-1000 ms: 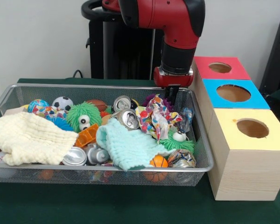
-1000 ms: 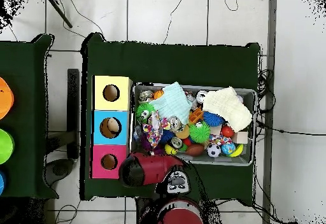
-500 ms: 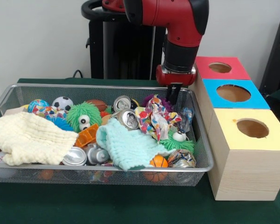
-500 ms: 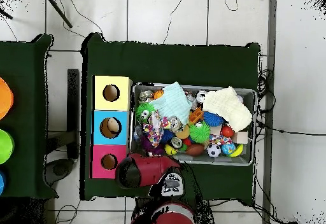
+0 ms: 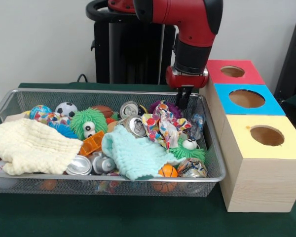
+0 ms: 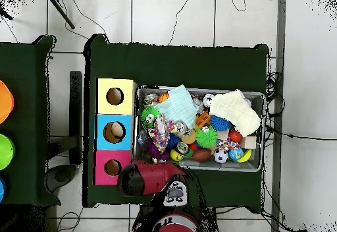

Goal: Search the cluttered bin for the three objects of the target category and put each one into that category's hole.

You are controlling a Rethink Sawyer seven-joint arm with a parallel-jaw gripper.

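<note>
The silver wire-mesh bin [image 5: 108, 92] is full of clutter: a cream cloth [image 5: 32, 145], a mint cloth [image 5: 133, 155], a patterned cloth [image 5: 163, 126], crushed cans [image 5: 136, 126], green fuzzy toys [image 5: 89, 123] and small balls [image 5: 65, 109]. Three wooden boxes stand right of it, each with a round hole: red [image 5: 246, 76], blue [image 5: 271, 106], yellow [image 5: 291, 148]. My gripper [image 5: 185, 101] hangs over the bin's far right corner, beside the red box, above a purple spiky ball [image 5: 163, 105]. I see nothing in it. In the overhead view the arm [image 6: 141, 178] hides it.
The bin [image 6: 197, 168] and boxes sit on a dark green table [image 5: 138, 217]. In the overhead view the red box [image 6: 102, 157] is just left of the arm's end. A tan thing shows inside the blue box's hole [image 6: 117, 132]. The black pedestal [image 5: 133, 49] stands behind the bin.
The arm has shifted a little up. The patterned cloth and the purple spiky ball have moved a little.
</note>
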